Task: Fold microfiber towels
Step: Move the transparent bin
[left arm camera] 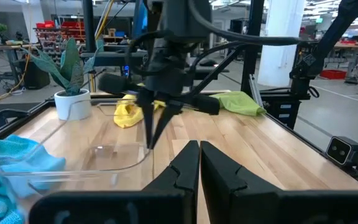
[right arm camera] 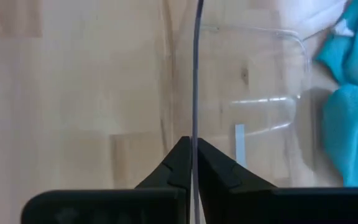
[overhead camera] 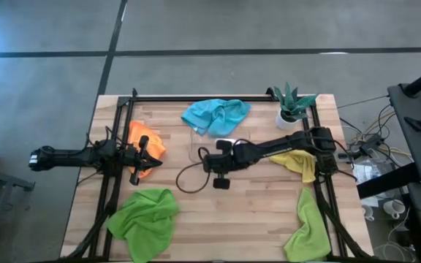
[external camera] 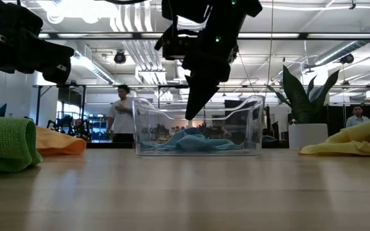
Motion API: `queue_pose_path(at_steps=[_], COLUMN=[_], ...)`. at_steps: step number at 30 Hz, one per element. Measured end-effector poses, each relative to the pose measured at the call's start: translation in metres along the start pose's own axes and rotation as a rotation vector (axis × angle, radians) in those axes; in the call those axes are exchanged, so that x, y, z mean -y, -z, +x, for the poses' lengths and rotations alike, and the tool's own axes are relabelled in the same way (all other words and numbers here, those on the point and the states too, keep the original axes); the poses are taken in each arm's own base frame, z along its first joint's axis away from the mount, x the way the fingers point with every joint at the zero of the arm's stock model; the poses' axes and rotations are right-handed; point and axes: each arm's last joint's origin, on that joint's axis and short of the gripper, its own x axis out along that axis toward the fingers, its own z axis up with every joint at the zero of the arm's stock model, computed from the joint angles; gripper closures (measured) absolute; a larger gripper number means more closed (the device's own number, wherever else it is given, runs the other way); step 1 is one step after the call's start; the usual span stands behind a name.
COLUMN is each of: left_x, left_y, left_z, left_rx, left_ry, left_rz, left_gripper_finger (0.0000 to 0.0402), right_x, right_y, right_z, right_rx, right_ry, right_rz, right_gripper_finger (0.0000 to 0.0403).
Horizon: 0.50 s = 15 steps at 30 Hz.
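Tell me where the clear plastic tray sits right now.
In the high view, the clear plastic tray sits mid-table toward the far edge, just in front of the teal towel, with the right gripper shut on its wall.

The table (overhead camera: 218, 212) is pale wood in lengthwise planks — light tan with faint darker grain. On it lie plain cloths, none patterned: a teal towel (overhead camera: 215, 115), an orange towel (overhead camera: 146, 143), a yellow towel (overhead camera: 298, 162) and two lime green towels, one (overhead camera: 146, 219) on the left arm's side, one (overhead camera: 309, 226) on the right arm's side. The tray (external camera: 198, 126) is clear plastic, colourless, the teal showing through it. The plant (overhead camera: 293, 102) has dark green leaves with paler banding, in a white pot (overhead camera: 287, 119). Both arms are black — so are the left gripper (left arm camera: 199, 162) and the right gripper (right arm camera: 192, 163). The floor (overhead camera: 196, 29) is grey, crossed by dark lines.
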Motion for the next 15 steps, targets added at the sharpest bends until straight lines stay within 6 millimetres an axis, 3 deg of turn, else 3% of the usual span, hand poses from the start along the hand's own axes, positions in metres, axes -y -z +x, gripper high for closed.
queue_pose_path(at_steps=[9,15], left_x=[0.0,0.0], left_y=[0.0,0.0], left_z=[0.0,0.0], left_rx=[0.0,0.0], left_ry=[0.0,0.0], left_rz=[0.0,0.0], left_gripper_finger=[0.0402,0.0402], right_x=[0.021,0.028], right_y=[-0.001,0.0], right_z=[0.005,0.007], right_rx=[-0.012,-0.018], right_ry=[0.018,0.024], right_rz=[-0.221,-0.233], right_gripper_finger=[0.0392,0.0382])
